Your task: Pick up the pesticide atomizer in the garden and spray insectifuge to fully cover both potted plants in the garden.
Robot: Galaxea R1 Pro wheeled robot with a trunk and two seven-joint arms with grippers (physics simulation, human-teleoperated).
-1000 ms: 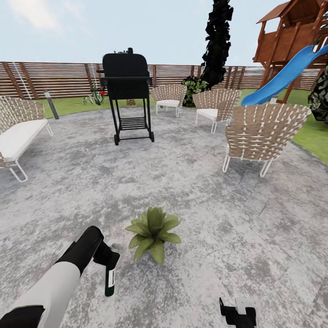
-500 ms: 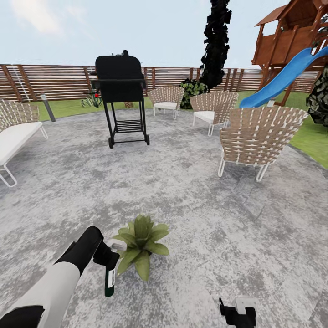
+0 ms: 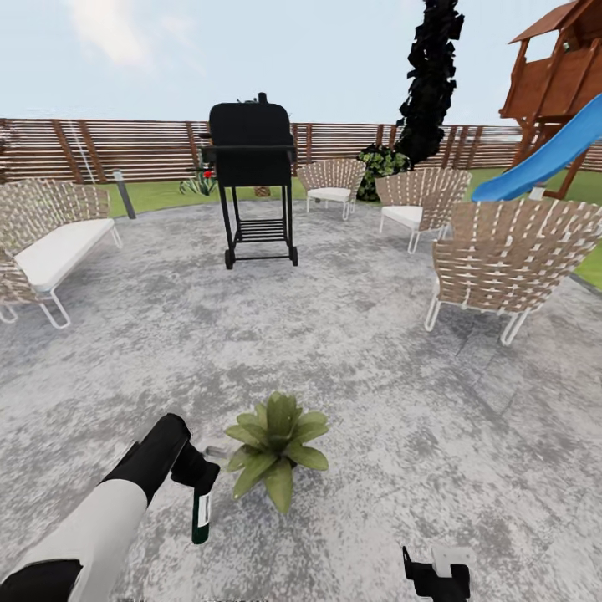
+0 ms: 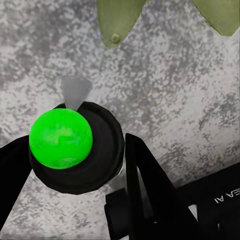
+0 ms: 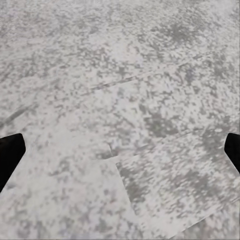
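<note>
The left gripper (image 3: 197,478) is clamped on the slim dark green pesticide atomizer with a white label (image 3: 201,515), which hangs upright just above the grey mottled round paved patio (image 3: 376,368). In the left wrist view its black fingers (image 4: 145,185) flank the bottle's round dark end with a bright green centre (image 4: 61,139). Just beside the bottle stands a low potted plant with pointed green leaves (image 3: 278,446). The right gripper (image 3: 435,577) hangs low over bare paving, its black fingertips (image 5: 10,152) spread wide apart. Farther off stand a black wheeled barbecue grill (image 3: 253,171), woven wicker chairs (image 3: 510,259) and a wooden slat fence (image 3: 125,149).
</note>
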